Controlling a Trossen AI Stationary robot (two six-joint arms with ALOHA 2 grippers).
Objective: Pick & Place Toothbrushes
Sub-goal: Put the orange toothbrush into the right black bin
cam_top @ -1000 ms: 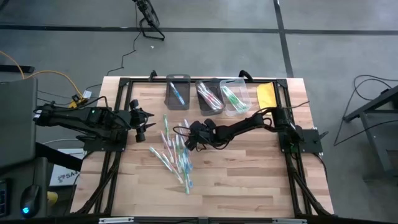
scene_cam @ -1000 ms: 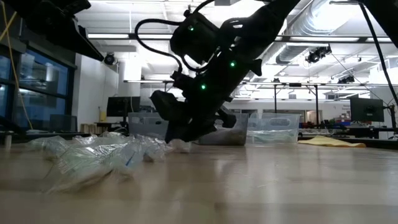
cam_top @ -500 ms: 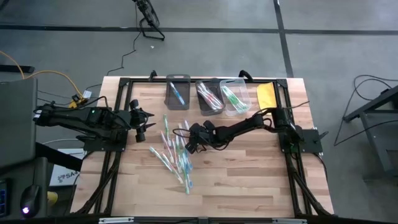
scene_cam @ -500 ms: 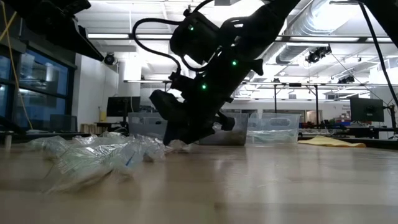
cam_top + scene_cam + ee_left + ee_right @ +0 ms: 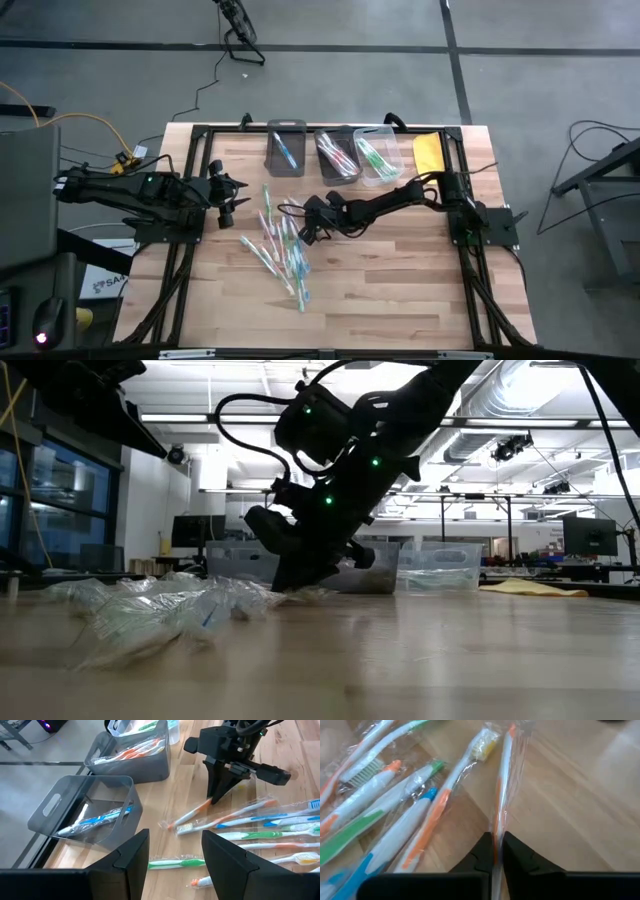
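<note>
We see the right pincer (image 5: 305,232) lowered to the worktop (image 5: 400,290) near its middle, at the edge of the loose pile of wrapped toothbrushes (image 5: 281,245). Its two fingers are pressed almost together and pinch one wrapped toothbrush with an orange-and-white handle (image 5: 503,785); in the right wrist view the wrapper runs straight out from between the fingertips. From the left wrist view that orange-handled toothbrush (image 5: 192,813) lies flat on the wood, its long axis slanting away from the pincer tips, handle end farthest from them.

The other loose toothbrushes lie flat in a scattered band running from the worktop's centre toward its near edge, mostly parallel to one another.

Along the far edge stand three bins: a grey bin (image 5: 285,148) holding a blue toothbrush (image 5: 287,153), a middle bin (image 5: 337,153) with orange and white ones, and a clear bin (image 5: 376,155) with green ones.

The left pincer (image 5: 228,194) hangs over the left side of the worktop, fingers parted, holding nothing.
</note>
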